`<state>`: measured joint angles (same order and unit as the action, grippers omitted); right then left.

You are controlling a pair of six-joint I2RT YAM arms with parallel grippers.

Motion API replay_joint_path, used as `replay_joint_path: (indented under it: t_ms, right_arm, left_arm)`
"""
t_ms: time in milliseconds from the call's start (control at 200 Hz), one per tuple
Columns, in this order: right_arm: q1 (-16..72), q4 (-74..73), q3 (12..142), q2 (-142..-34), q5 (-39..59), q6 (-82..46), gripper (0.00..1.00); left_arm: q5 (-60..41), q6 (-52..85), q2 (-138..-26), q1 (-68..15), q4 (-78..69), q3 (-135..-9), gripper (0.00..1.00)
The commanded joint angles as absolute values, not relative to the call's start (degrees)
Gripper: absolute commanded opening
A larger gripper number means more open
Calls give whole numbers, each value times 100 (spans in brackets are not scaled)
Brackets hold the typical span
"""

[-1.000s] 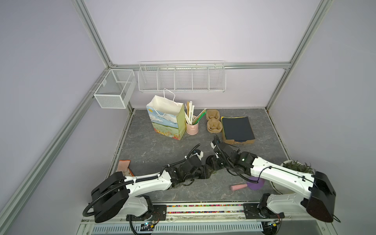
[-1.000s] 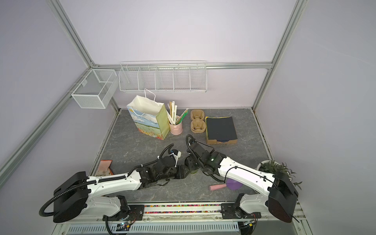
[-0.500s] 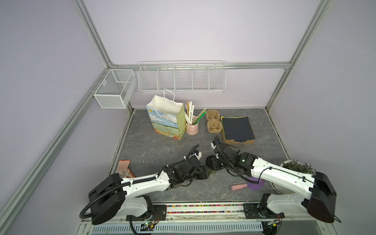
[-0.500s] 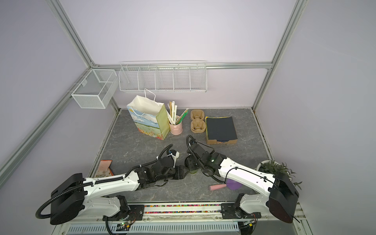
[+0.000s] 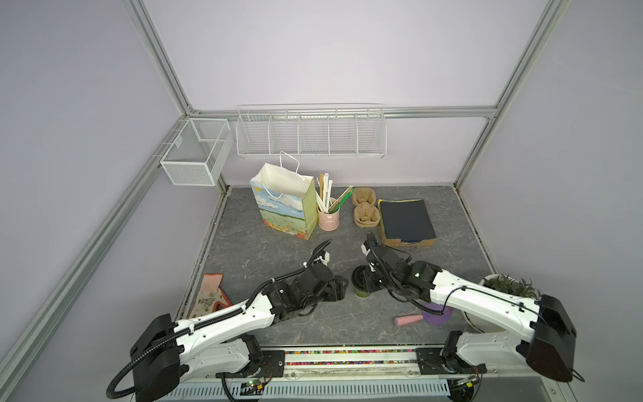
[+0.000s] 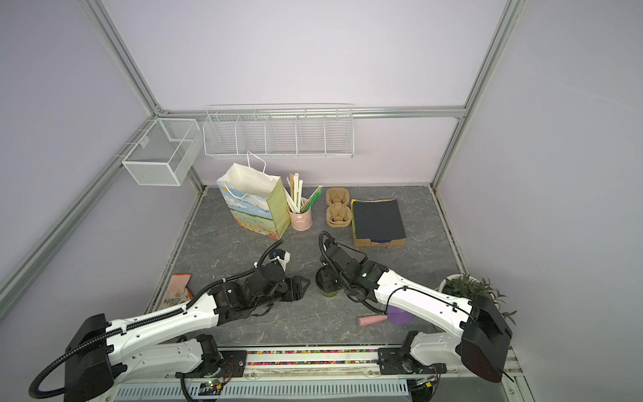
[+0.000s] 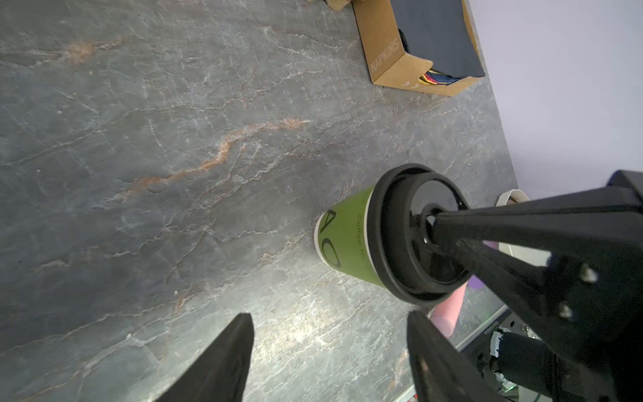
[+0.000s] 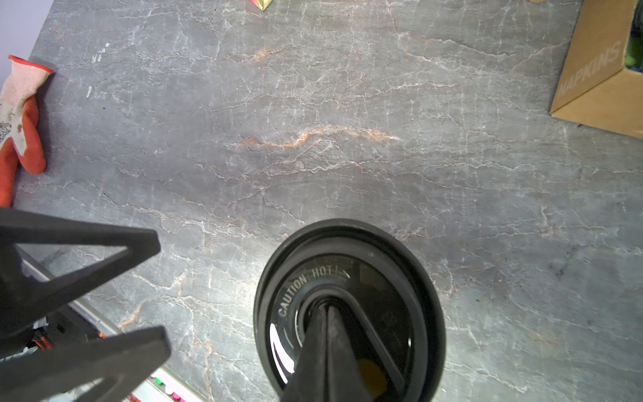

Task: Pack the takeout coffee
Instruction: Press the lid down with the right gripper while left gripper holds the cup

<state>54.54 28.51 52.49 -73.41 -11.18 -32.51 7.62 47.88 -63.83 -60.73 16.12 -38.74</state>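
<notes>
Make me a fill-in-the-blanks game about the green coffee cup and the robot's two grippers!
1. The coffee cup is green and its lid is ____.
2. The white print on the lid reads CAUTION: ____.
3. The right gripper, shut, has its tips on the lid; the left gripper is ____ and holds nothing.
4. The brown cardboard box says ____ on its side.
Missing words: black; hot; open; napkins.

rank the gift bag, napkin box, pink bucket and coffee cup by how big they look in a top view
1. gift bag
2. napkin box
3. pink bucket and coffee cup: about alike, cup partly hidden, so unranked
</notes>
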Motion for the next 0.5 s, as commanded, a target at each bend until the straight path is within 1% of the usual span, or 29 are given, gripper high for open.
replay_joint_path:
  t_ms: [0,375,500]
  right_arm:
    - [5499,3460,5279,-7369,-1040,-3173,6]
    - [5382,3429,5763,-7383,-1020,-2780,6]
    - [5248,3430,6004,-7498,-821,-2692,7]
  left_arm:
    - [740,4554,-6479,-6056,1640,-4159,71]
    - [780,4417,-6746,-6056,1763,-4475,72]
    - [754,4426,-6870,-6056,1718,-4561,72]
